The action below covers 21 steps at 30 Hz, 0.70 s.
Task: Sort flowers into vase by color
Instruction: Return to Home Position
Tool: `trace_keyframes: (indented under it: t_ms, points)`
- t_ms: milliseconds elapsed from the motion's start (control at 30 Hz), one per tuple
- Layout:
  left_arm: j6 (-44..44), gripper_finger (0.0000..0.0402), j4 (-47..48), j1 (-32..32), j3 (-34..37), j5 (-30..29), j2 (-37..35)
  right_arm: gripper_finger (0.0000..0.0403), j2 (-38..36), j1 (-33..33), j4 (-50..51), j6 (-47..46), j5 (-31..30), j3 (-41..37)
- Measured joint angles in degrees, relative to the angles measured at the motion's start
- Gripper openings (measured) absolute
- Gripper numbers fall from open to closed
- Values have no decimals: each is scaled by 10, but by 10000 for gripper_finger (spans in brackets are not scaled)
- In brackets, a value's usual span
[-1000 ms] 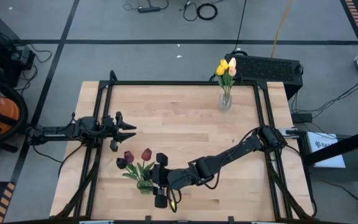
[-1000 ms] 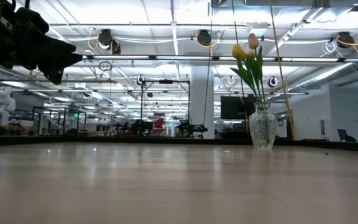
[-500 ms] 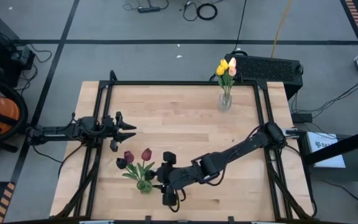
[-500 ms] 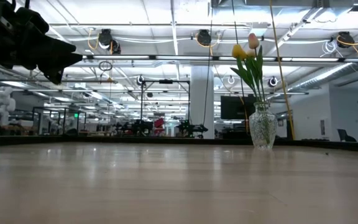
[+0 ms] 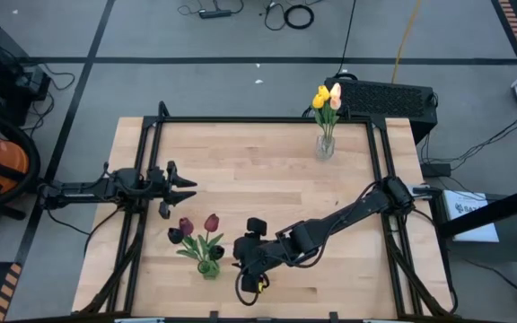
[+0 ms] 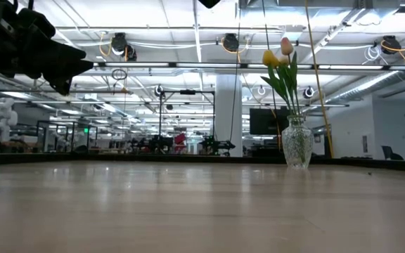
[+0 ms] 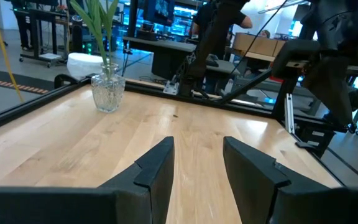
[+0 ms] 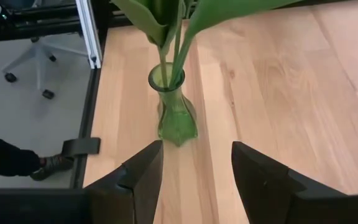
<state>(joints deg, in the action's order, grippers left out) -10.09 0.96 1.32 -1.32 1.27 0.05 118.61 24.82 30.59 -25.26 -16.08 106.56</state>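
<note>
**Desk:** Pale wooden worktop (image 5: 267, 170), open workshop hall behind. Where do the flowers stand?

**Photographer:** Dark red and near-black tulips (image 5: 187, 226) sit in the green vase (image 8: 174, 118). Yellow and peach tulips (image 5: 327, 97) sit in a clear vase (image 5: 325, 147), well apart from the green vase, at the worktop's far edge.

**Desk:** And the arms?

**Photographer:** Right pincer (image 8: 196, 146) hangs just beside the green vase and faces it, fingers spread, holding nothing. Left pincer (image 7: 197, 142) waits near the green vase, by the worktop's side rail, fingers likewise spread and empty.

**Desk:** So the sorting looks done. What does the trip home ask for?

**Photographer:** By my judgement, rise first, then draw straight back from the green vase. Broad leaves lean out over the green vase, so a sideways sweep could catch them and tip the narrow-footed glass. Keep the fingers apart until the arm is well apart from the green vase, and move slowly until the wrist is above the leaves.
</note>
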Motion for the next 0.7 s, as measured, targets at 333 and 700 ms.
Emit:
trace_keyframes:
  t_ms: [333,700]
  points:
    - [0,146,0,0,0,0,0,183,0,-4,42,-17,-2,0]
    - [0,146,0,0,0,0,0,183,0,29,186,-34,-2,-43]
